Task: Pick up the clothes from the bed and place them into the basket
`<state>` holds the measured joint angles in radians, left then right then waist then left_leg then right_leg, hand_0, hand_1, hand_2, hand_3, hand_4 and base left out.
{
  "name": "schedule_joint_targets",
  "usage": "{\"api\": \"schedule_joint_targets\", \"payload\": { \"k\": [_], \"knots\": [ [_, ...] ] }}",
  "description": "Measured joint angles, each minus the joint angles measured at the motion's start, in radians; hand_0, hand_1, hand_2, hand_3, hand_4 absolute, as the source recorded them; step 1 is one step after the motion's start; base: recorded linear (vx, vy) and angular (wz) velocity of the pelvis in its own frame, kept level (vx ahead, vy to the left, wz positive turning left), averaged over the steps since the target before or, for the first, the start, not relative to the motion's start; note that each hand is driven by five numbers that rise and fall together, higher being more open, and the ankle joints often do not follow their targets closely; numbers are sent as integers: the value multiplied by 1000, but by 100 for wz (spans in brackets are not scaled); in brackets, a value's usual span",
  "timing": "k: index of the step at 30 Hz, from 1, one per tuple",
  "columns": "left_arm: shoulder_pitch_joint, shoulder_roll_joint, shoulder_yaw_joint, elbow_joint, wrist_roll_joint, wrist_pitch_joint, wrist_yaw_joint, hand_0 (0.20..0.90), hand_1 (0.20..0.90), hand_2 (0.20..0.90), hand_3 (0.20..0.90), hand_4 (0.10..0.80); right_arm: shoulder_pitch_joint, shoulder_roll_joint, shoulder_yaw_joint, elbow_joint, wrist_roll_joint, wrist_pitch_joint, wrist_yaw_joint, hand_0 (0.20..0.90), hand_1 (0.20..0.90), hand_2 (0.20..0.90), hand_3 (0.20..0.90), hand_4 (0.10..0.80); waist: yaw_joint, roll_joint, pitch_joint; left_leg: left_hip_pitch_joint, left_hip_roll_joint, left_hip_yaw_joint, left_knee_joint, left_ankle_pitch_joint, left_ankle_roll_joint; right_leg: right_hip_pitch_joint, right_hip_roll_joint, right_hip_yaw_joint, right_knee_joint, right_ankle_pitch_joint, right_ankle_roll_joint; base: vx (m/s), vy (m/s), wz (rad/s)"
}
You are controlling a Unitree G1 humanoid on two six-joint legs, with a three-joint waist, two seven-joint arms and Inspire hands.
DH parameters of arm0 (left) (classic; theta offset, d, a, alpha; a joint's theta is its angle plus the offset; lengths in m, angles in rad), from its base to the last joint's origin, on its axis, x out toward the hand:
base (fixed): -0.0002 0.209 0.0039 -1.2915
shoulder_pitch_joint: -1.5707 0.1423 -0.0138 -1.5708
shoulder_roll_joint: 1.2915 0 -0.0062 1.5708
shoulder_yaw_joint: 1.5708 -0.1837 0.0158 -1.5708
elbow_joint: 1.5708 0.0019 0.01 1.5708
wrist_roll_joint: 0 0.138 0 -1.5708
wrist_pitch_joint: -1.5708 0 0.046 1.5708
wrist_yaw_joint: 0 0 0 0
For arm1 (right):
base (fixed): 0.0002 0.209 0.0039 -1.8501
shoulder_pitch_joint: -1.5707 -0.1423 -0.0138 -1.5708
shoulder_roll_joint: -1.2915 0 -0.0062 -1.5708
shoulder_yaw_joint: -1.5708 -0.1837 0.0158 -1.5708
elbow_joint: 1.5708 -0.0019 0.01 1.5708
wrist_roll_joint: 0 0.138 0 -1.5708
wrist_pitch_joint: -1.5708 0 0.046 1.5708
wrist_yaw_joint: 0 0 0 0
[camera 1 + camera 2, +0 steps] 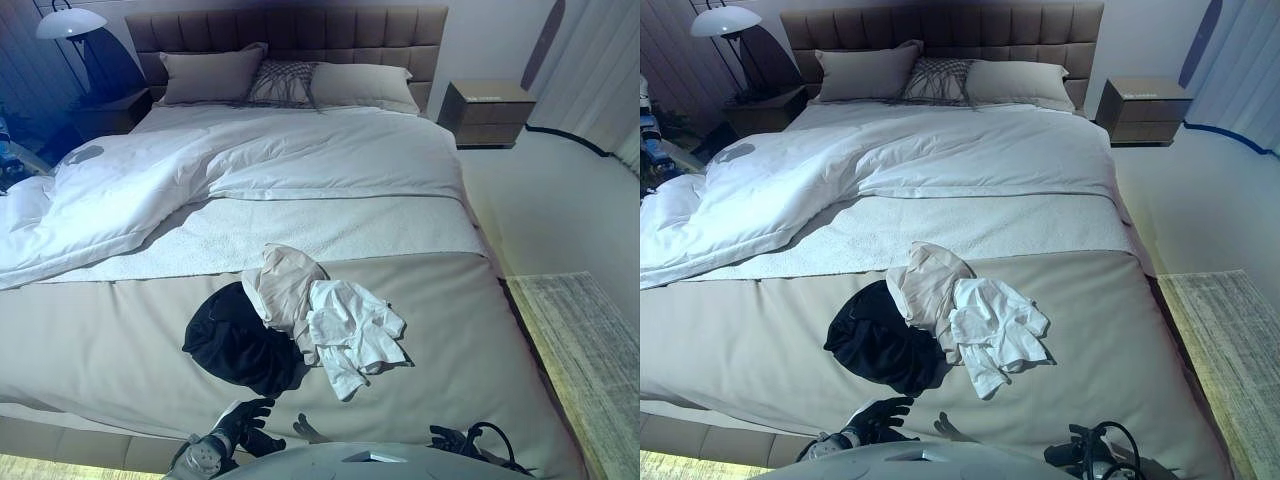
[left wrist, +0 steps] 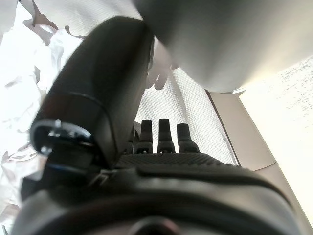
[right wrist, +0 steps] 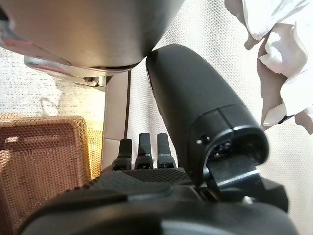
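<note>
While the clothes lie heaped near the foot of the bed [image 1: 120, 350], a black garment [image 1: 240, 345], a beige garment [image 1: 282, 285] and a white shirt [image 1: 350, 330] touch one another on the taupe cover. Just below the black garment, the left hand [image 1: 243, 415] hovers with relaxed fingers, grasping nothing. At the lower edge, the right hand [image 3: 146, 161] likewise shows straight, empty fingers, with the wicker basket [image 3: 44, 161] on the floor beside the bed.

A black garment [image 1: 240, 345], a beige one [image 1: 283, 285] and a white one [image 1: 352, 330] lie crumpled together on the bed [image 1: 120, 340]; a woven brown basket [image 3: 41, 161] stands on the floor.
</note>
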<state>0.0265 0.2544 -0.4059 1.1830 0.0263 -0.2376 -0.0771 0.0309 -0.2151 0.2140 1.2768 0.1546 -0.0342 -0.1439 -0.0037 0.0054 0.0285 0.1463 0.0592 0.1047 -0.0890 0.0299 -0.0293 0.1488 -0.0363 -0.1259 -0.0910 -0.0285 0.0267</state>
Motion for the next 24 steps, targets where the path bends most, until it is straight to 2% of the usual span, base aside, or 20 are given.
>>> {"api": "schedule_joint_targets", "payload": {
  "k": [6, 24],
  "knots": [
    [0, 1, 9, 0, -24, 0, -21, 900, 900, 900, 900, 800, -2, 0, 0, -7, 0, 9, 0, 900, 900, 900, 900, 800, 1, -1, 4, -1, 0, -1, 0, 0, 0, -1, 0, -1, 0, 0, 0, 0, 0, 0],
    [-2, -5, 22, 3, -28, 34, 54, 900, 900, 900, 900, 800, -1, 3, 29, -7, -2, 0, -41, 900, 900, 900, 900, 800, 4, 1, 14, 1, -2, -18, 0, 0, 0, 12, -2, -23, 0, 0, 0, -1, 0, 3]
  ]
}}
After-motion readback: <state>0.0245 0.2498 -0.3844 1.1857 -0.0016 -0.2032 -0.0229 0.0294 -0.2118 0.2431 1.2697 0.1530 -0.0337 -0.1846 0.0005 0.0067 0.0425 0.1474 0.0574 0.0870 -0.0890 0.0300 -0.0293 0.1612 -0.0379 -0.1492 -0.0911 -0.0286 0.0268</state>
